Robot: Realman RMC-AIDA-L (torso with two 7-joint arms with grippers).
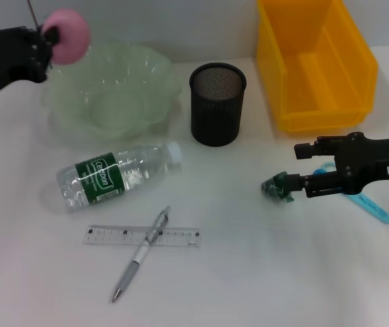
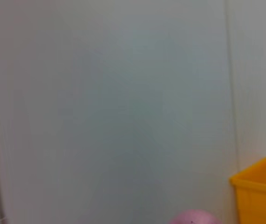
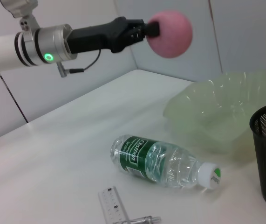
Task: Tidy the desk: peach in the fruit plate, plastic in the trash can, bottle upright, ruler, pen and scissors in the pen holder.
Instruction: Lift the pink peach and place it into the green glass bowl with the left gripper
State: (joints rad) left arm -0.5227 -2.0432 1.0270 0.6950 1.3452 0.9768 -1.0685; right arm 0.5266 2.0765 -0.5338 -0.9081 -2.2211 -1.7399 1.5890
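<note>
Nearest the robot, a pen [image 1: 142,255] lies across a clear ruler [image 1: 142,236] on the white desk [image 1: 262,272]. Beyond them a water bottle [image 1: 118,174] lies on its side. To the right, the right gripper [image 1: 284,187] is open above a green scrap of plastic [image 1: 276,187], with blue scissors [image 1: 366,203] under the arm. Farther back stand the black mesh pen holder [image 1: 217,103], the yellow bin [image 1: 315,63] and the green fruit plate [image 1: 112,92]. The left gripper [image 1: 50,42] holds the pink peach [image 1: 68,35] above the plate's far left rim
</note>
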